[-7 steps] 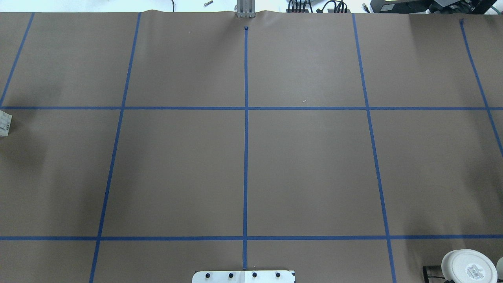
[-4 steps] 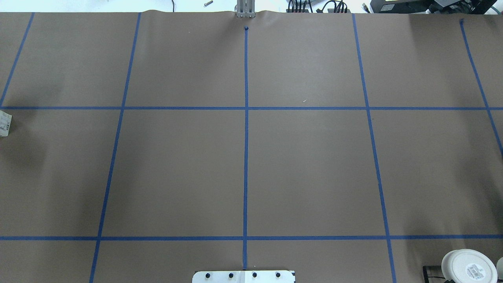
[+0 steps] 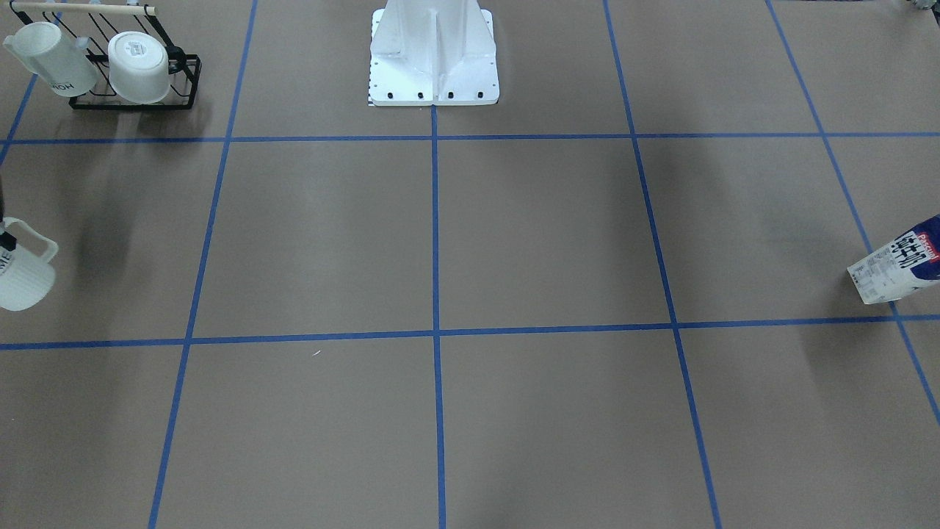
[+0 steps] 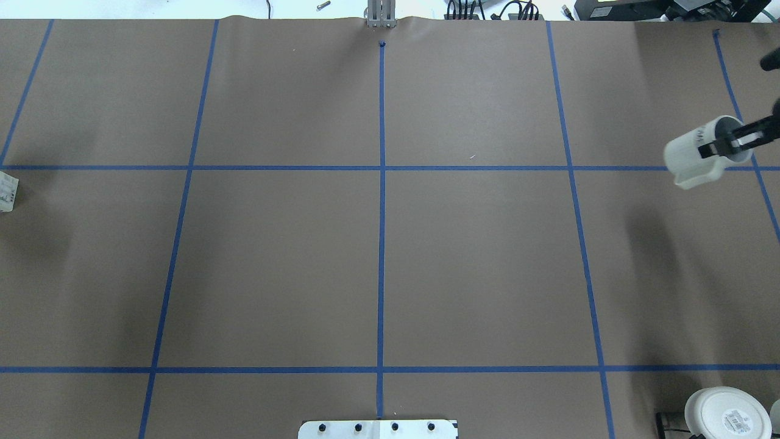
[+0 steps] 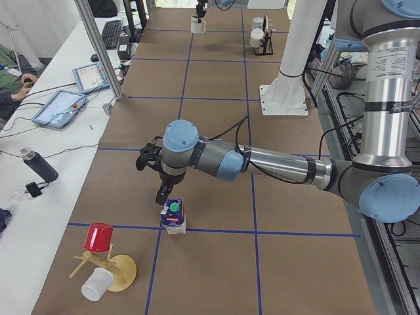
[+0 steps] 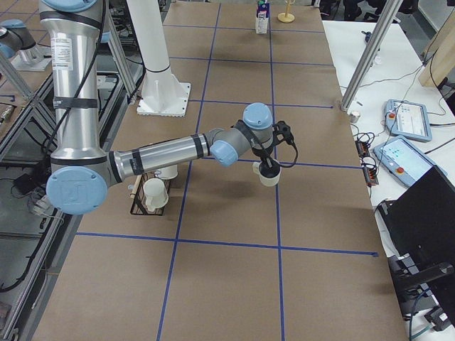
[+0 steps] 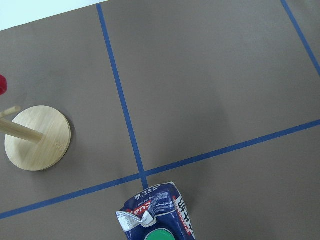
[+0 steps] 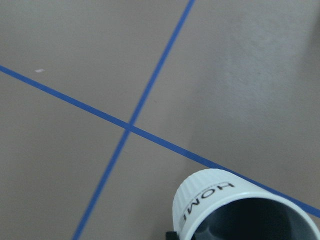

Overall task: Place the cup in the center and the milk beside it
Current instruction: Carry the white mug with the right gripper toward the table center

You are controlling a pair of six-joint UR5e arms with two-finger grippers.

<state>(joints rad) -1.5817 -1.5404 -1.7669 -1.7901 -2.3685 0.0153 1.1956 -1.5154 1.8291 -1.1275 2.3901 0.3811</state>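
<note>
The cup point(image 4: 698, 153) is a white mug with "HOME" lettering and a dark inside. My right gripper point(image 4: 726, 142) is shut on its rim and holds it tilted above the table at the right edge of the overhead view. The cup also shows in the right wrist view point(image 8: 235, 205) and at the front-facing view's left edge point(image 3: 22, 272). The milk point(image 3: 899, 266) stands on the table at the far left end, with its green cap in the left wrist view point(image 7: 159, 214). My left gripper point(image 5: 163, 199) hovers just above the milk point(image 5: 174, 216); I cannot tell whether it is open or shut.
A black rack point(image 3: 136, 99) by the robot base point(image 3: 433, 55) holds another HOME mug point(image 3: 48, 66) and a plain white cup point(image 3: 139, 66). A wooden cup stand point(image 5: 111, 269) with a red cup is next to the milk; its base shows in the left wrist view point(image 7: 37, 137).
My right gripper has come into the overhead view from the right edge with the cup in it. The milk has not moved.
</note>
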